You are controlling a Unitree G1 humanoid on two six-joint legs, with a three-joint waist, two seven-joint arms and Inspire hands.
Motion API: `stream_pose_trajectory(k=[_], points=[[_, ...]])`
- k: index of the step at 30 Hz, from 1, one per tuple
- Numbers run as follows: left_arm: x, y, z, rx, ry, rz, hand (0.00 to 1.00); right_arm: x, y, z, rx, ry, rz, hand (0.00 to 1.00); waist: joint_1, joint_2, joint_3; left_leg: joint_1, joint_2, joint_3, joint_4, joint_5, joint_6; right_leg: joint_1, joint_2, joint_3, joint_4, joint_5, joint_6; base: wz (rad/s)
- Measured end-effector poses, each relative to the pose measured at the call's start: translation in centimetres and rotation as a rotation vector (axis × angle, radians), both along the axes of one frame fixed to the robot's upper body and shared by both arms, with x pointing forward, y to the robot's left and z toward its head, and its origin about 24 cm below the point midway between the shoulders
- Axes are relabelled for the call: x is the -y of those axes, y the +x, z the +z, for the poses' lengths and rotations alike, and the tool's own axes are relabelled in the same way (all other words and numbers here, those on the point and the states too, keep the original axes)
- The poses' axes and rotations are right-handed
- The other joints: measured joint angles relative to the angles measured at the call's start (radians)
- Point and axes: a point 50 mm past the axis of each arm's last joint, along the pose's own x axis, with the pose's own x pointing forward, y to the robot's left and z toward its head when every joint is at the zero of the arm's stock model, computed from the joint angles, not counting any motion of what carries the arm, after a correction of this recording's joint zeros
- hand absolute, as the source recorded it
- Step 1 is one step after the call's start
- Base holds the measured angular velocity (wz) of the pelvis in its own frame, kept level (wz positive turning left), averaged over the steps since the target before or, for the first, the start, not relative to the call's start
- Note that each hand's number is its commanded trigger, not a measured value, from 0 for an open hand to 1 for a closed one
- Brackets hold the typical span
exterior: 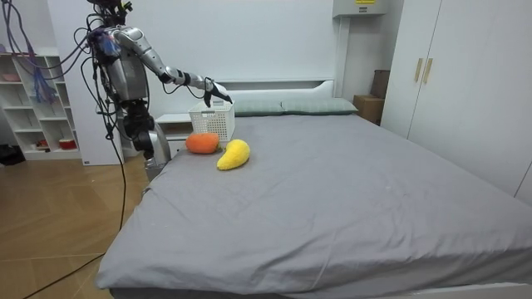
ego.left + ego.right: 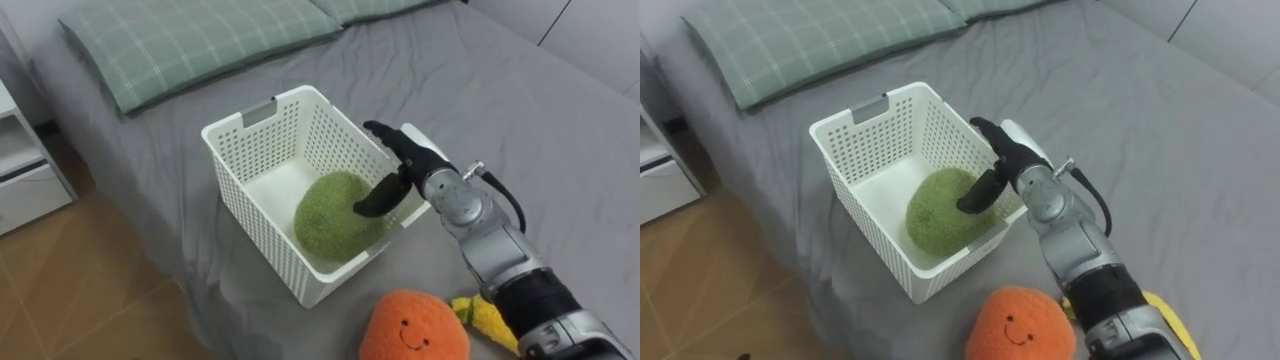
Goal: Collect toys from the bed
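Over at the pillow end of the grey bed [image 2: 520,110], the robot stands on the wooden floor beside the mattress, right arm stretched out over the white basket [image 2: 255,235]. That basket sits on the sheet close to the bed's edge, just short of the green checked pillow [image 2: 190,40]. And look inside: the green plush toy [image 2: 335,215] is lying on the basket's floor, tucked into the near corner against the walls.

The right hand [image 2: 405,160] hangs over the basket's rim on the robot's right side, fingers stretched out loose and holding nothing, thumb pointing down so its tip is at the green toy's top, whether touching I can't say.

Two more toys are out on the sheet! The orange plush toy [image 2: 415,325], smiling face and all, lies just outside the basket's near corner, and the yellow plush toy [image 2: 480,312] peeks out right beside it, under the forearm.

The left hand [image 1: 146,141] hangs low at the robot's side.
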Motion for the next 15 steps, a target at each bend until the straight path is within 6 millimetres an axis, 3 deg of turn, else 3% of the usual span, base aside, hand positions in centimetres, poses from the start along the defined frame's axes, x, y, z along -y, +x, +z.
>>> stream_pose_trajectory(k=[8,15], points=[[0.1,-0.4,-0.2,-0.019,0.0,-0.005,0.0,0.3,0.2,0.4,0.034,0.111,-0.062,0.0,-0.027,0.002,0.0014,0.007,0.003,0.009,0.002,0.0,0.0,0.003,0.001,0.012,0.002,0.0,0.0,-0.03],[0.4,-0.7,-0.4,-0.018,-0.001,-0.002,0.0,2.8,0.4,1.2,0.119,0.215,-0.192,0.0,-0.091,0.025,0.0024,0.022,0.019,0.077,0.001,-0.012,0.008,-0.011,0.005,0.081,0.003,0.008,0.002,-0.24]])
